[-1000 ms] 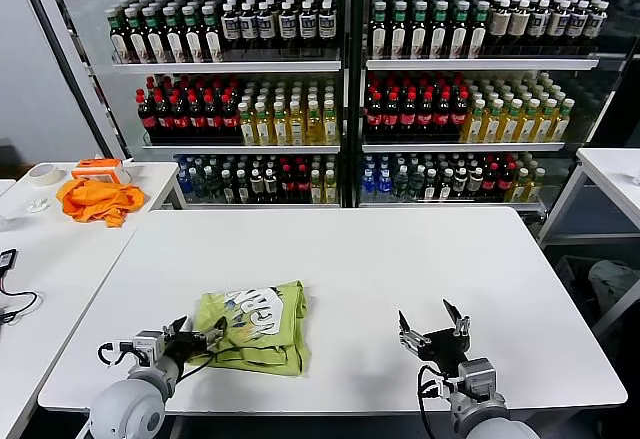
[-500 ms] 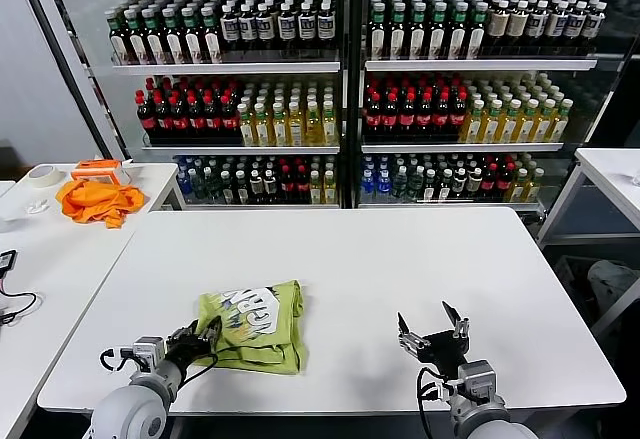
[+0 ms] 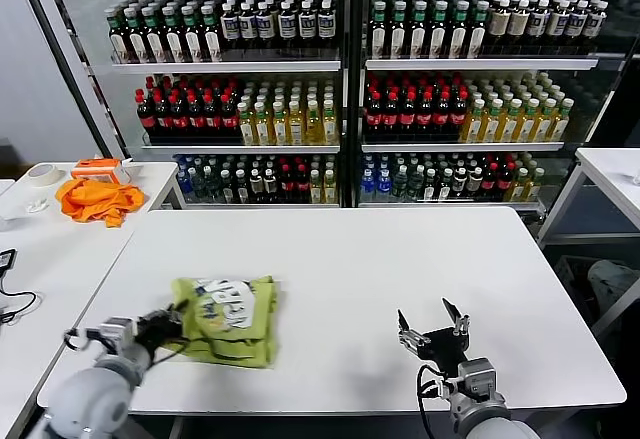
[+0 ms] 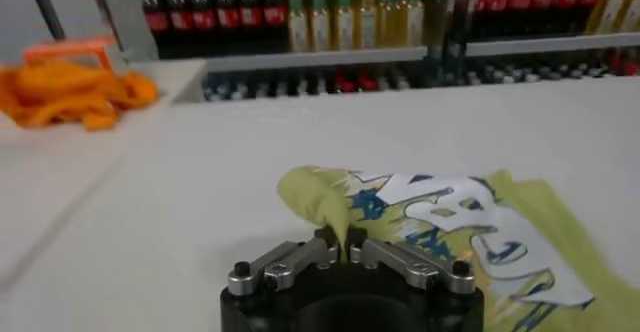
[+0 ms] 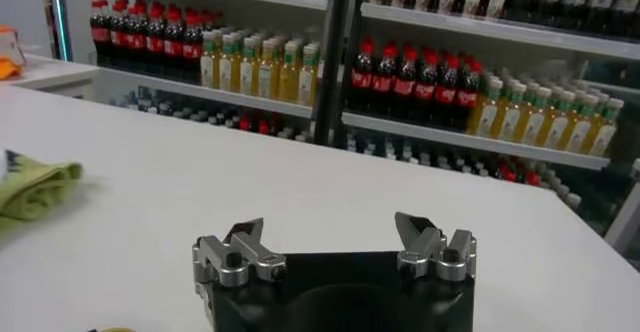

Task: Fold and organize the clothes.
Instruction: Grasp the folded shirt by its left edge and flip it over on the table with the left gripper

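L claw (image 4: pixel 345 247) pinches lime-green T-shirt (image 3: pixel 225 306) edge; R claw (image 3: pixel 432 325) open, idle.

The white rectangular table (image 3: pixel 400 259) is bare across its middle and far side. The folded lime-green cotton T-shirt (image 3: pixel 225 309) occupies the near-left part (an orange crumpled cloth (image 3: pixel 97 199) lies on a separate side table).

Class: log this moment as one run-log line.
left gripper: shut on T-shirt edge, dragging it leftward | right gripper: open, idle above table | fold: unfinished
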Controlling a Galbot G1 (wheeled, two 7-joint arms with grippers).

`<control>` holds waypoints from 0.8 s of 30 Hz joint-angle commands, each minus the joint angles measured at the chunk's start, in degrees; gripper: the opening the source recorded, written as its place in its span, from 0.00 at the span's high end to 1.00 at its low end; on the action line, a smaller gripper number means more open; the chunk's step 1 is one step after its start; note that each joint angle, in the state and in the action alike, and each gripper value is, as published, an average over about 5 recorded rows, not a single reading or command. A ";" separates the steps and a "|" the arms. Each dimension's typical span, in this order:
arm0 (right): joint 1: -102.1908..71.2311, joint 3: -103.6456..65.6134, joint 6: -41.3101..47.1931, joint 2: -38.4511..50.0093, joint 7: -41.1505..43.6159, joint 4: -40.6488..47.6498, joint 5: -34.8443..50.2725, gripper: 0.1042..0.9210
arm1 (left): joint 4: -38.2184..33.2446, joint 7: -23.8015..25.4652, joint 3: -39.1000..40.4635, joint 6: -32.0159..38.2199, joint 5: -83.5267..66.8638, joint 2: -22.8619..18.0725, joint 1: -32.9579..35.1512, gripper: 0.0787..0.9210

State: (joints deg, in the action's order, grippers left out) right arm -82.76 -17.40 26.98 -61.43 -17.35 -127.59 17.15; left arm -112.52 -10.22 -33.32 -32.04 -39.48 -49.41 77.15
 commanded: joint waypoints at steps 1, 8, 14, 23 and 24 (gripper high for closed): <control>0.75 0.44 -0.01 0.14 -0.02 0.19 -0.04 0.12 | -2.24 0.65 -20.17 -1.22 -8.45 19.12 3.78 0.96; 1.02 -0.07 -0.02 1.12 0.17 0.44 0.04 0.12 | -12.90 -1.97 -6.60 -1.17 -8.34 8.66 5.55 0.96; 1.70 0.26 0.20 1.58 0.02 1.10 0.02 0.12 | -15.12 1.73 18.64 -0.96 8.74 -11.77 4.48 0.96; 2.21 0.90 0.22 1.22 0.02 2.00 -0.37 0.12 | -10.57 3.00 21.51 -0.66 7.32 -17.36 -4.83 0.96; 2.21 0.94 0.21 1.16 0.05 2.04 -0.43 0.12 | -10.34 2.93 21.22 -0.60 6.92 -17.28 -5.08 0.96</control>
State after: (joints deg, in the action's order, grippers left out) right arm -80.96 -16.56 27.18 -60.43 -17.32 -125.83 16.82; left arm -122.94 -8.72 -23.10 -32.74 -35.96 -56.94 77.53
